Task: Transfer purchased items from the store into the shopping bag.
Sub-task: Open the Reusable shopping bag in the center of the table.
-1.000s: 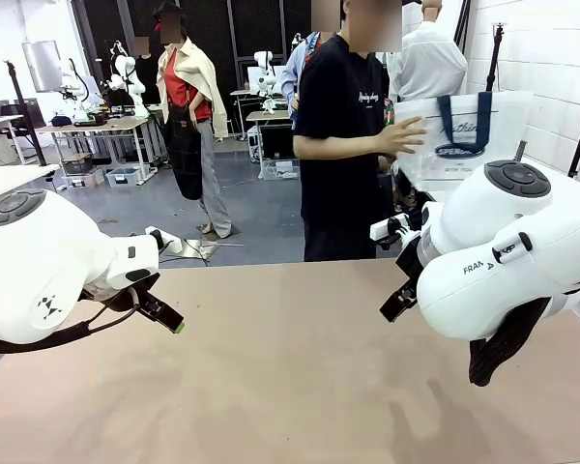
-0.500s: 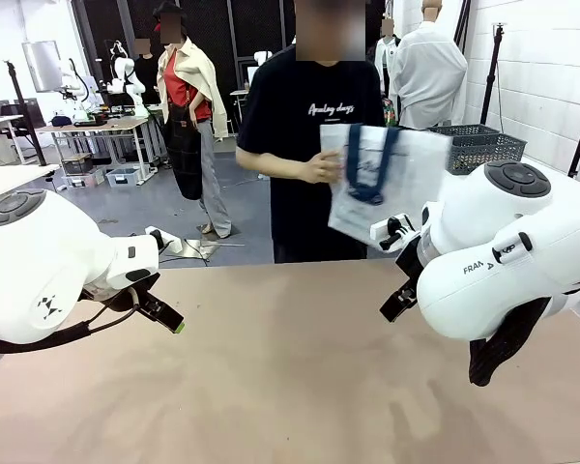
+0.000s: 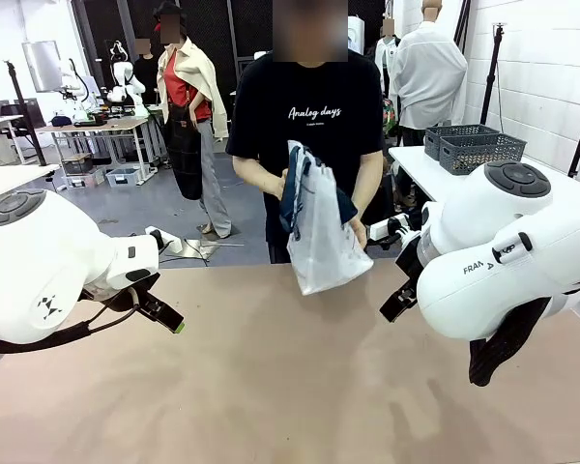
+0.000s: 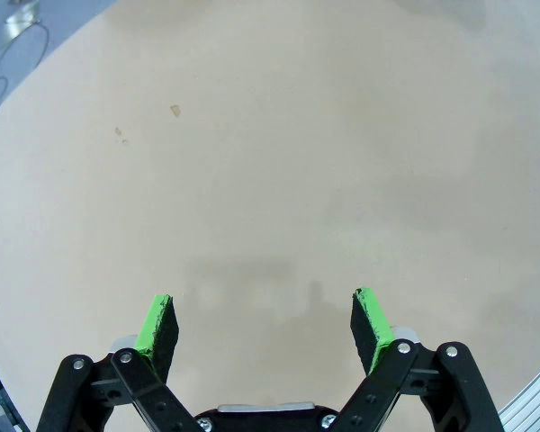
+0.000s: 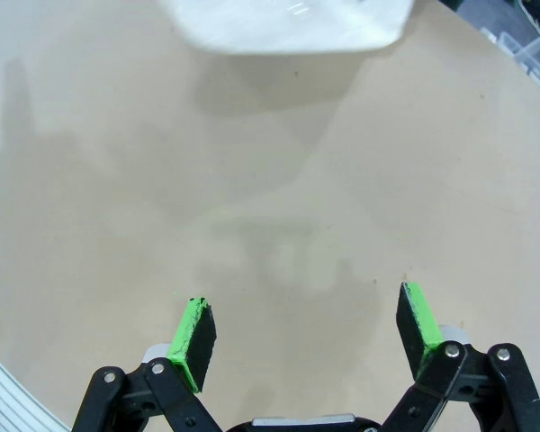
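A person at the far side of the table holds the shopping bag (image 3: 321, 237), whitish with navy handles, in both hands, its bottom hanging just over the table's far edge. The bag's bottom (image 5: 288, 22) also hangs at the top of the right wrist view. The store, a dark grey lattice basket (image 3: 485, 151), stands on a white side table behind the right arm, next to another like it. The purchased items are out of view. My left gripper (image 4: 265, 315) is open over bare tabletop. My right gripper (image 5: 306, 328) is open too, well short of the bag.
The tan table (image 3: 290, 387) stretches bare between the two arms. The white side table (image 3: 425, 174) stands at the back right, beyond the tabletop. Other work tables and equipment stand far behind the person.
The person has turned from the side table to face me and carried the bag from the right to the middle of the far edge. Both arms have stayed still.
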Robot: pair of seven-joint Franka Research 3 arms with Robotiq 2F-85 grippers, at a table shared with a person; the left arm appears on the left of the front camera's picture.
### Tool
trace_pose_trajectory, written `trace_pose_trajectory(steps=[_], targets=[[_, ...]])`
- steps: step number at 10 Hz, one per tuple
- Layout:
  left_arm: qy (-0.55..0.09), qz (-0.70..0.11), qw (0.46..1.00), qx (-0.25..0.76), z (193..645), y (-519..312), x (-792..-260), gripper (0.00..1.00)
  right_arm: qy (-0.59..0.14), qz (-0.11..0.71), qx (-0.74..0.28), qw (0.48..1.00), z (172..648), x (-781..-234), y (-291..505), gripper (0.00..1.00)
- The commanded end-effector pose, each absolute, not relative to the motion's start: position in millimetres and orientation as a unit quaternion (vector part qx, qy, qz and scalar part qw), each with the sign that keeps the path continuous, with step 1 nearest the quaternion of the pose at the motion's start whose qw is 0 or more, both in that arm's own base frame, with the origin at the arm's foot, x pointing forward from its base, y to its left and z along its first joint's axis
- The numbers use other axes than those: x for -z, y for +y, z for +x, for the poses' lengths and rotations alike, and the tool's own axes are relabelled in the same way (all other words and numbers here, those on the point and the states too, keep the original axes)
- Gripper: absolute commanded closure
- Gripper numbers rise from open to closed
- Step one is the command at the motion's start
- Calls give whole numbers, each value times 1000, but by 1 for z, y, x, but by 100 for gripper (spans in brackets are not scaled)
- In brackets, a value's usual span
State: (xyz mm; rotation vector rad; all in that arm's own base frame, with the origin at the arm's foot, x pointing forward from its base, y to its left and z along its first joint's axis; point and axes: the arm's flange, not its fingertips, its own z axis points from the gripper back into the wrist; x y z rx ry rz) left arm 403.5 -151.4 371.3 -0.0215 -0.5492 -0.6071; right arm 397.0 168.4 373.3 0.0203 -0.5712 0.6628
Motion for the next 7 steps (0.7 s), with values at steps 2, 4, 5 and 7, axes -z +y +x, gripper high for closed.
trace_pose_trajectory(steps=[2, 4, 5, 7], targets=[[-267, -10, 917, 295, 404, -151, -371, 0, -277, 10, -321, 906, 395, -373, 168, 0], [-267, -10, 917, 295, 404, -151, -371, 0, -277, 10, -321, 906, 395, -373, 168, 0], [-267, -10, 917, 295, 404, -151, -371, 0, -277, 10, -321, 906, 395, -373, 168, 0], [-267, -10, 917, 295, 404, -151, -371, 0, -277, 10, -321, 906, 395, -373, 168, 0]])
